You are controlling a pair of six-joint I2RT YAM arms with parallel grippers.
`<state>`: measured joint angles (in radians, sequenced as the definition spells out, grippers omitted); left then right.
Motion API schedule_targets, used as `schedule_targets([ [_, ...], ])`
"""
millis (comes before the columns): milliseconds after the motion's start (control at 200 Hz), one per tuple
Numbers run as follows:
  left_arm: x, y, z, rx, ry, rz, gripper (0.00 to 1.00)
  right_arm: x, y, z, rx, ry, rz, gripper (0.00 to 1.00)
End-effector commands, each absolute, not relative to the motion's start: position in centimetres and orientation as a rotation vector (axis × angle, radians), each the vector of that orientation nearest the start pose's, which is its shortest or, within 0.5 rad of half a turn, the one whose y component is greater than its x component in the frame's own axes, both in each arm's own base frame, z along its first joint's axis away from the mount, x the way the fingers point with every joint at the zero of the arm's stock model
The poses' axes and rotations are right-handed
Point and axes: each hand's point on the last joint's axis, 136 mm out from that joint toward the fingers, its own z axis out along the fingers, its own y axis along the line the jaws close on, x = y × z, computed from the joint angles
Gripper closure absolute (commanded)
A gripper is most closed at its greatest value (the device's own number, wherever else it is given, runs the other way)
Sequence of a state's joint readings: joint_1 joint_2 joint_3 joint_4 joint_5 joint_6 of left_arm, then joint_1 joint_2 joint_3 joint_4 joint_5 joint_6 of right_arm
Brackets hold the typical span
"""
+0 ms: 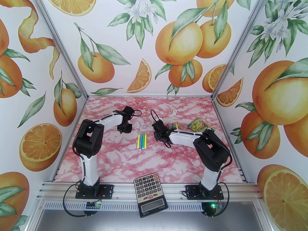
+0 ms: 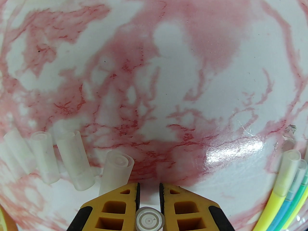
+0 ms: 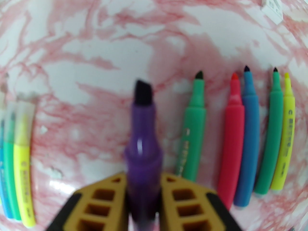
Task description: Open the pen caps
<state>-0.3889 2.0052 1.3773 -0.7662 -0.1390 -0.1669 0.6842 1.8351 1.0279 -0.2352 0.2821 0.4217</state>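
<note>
Pen caps [image 2: 72, 160] clear; yellow pen [image 3: 286, 138] print blurred, unreadable

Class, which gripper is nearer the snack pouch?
Right. The right gripper, holding a purple pen, sits left of the snack pouch; the left gripper, holding a clear cap, is farther left, beyond the row of capped pens.

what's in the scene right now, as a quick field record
left tool: shut on clear cap
right tool: shut on purple pen, tip bare
loose caps: several clear ones lying left of the left tool
uncapped pens: five in a row, green, red, blue, green, yellow
capped pens: small group side by side between the arms
other: calculator at near edge, pouch far right
</note>
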Motion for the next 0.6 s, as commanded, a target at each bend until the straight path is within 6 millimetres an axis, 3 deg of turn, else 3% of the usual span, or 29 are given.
schedule_targets([
  [0, 39.3, -13.6, 2.9, 0.323, 2.885, 0.126, 0.77, 36.3, 22.6, 3.1, -0.219, 2.525, 0.014, 0.73],
  [290, 39.4, -14.1, 5.1, 0.314, 2.841, 0.067, 0.69, 36.0, 22.5, 5.1, -0.264, 2.483, -0.064, 0.67],
  [415, 39.7, -14.5, 7.2, 0.293, 2.792, 0.012, 0.66, 35.4, 23.8, 6.4, -0.341, 2.457, -0.077, 0.62],
  [595, 39.5, -15.4, 10.1, 0.267, 2.709, -0.102, 0.57, 34.0, 26.4, 7.4, -0.381, 2.458, 0.075, 0.58],
])
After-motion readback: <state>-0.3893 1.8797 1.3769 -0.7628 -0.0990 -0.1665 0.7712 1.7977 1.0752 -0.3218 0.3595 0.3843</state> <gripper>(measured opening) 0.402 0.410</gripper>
